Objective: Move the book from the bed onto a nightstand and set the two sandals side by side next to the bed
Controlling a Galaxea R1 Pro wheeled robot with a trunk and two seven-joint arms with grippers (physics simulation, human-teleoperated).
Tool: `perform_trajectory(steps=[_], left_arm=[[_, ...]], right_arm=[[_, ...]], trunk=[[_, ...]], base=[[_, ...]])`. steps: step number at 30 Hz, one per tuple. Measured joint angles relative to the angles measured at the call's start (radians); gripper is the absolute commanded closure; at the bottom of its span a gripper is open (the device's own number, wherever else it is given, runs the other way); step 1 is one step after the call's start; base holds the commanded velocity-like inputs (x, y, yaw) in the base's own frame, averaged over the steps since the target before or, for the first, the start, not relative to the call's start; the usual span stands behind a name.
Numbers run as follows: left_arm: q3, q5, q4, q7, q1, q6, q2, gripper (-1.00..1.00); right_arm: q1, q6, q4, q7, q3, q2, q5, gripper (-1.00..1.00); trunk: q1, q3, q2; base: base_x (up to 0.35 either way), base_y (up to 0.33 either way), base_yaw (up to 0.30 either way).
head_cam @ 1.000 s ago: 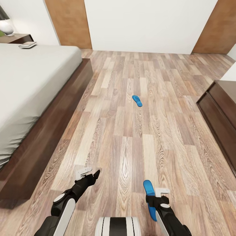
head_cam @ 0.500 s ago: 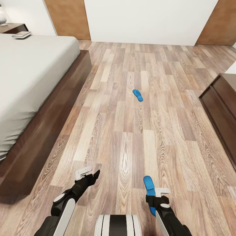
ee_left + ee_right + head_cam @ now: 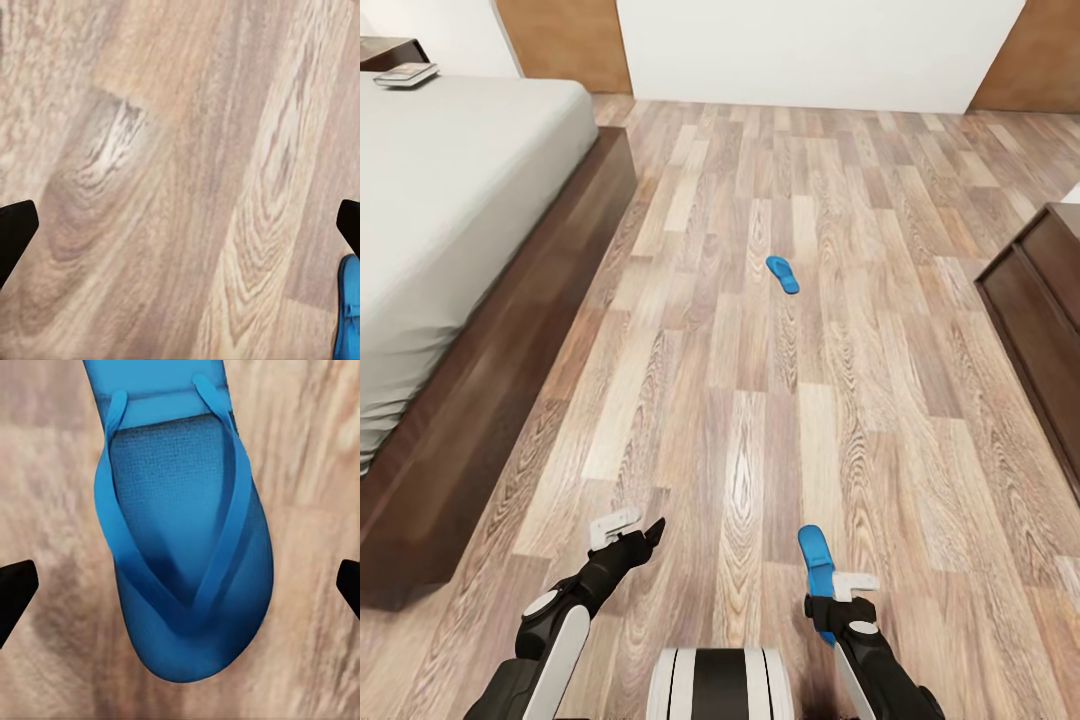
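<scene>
Right gripper (image 3: 830,600) was open and empty above a blue sandal (image 3: 816,565) lying on the wood floor (image 3: 740,400), its fingertips spread wide; left gripper (image 3: 628,528) was open and empty; second sandal (image 3: 782,274) lay mid-floor, well apart from the bed (image 3: 450,200); book (image 3: 406,74) sat on the mattress's far corner, beside the nightstand (image 3: 385,48).

Pale wood-plank floor (image 3: 760,420), white wall (image 3: 790,50), dark low cabinet (image 3: 1040,330).
</scene>
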Motion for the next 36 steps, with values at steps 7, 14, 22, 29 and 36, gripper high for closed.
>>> perform_trajectory(steps=[7,14,22,29,36], left_arm=[[-0.001,0.0,0.0,0.0,0.0,0.0,-0.001,-1.0],[-0.001,0.0,0.0,-0.001,0.0,0.0,0.0,-1.0],[-0.008,0.0,-0.001,-0.001,0.0,0.0,0.0,-1.0],[-0.021,0.0,-0.001,-0.001,0.0,0.0,0.0,-1.0],[-0.023,0.0,-0.001,-0.001,0.0,-0.001,0.0,-1.0]], right_arm=[[0.0,0.0,0.0,0.0,0.0,0.0,0.0,-1.0],[0.0,0.0,0.0,0.0,0.0,0.0,0.0,-1.0],[0.0,0.0,0.0,0.0,0.0,0.0,0.001,-1.0],[0.0,0.0,0.0,0.0,0.0,0.0,0.001,-1.0],[0.0,0.0,0.0,-0.001,0.0,0.0,0.001,-1.0]], trunk=[[0.001,-0.012,-0.001],[0.001,-0.012,-0.001],[0.001,-0.012,-0.001],[0.001,-0.012,-0.001],[0.001,-0.012,-0.001]], base=[[0.0,0.0,0.0],[0.013,0.0,0.0],[0.176,0.0,0.0],[0.071,-0.007,0.0],[0.023,-0.009,0.0]])
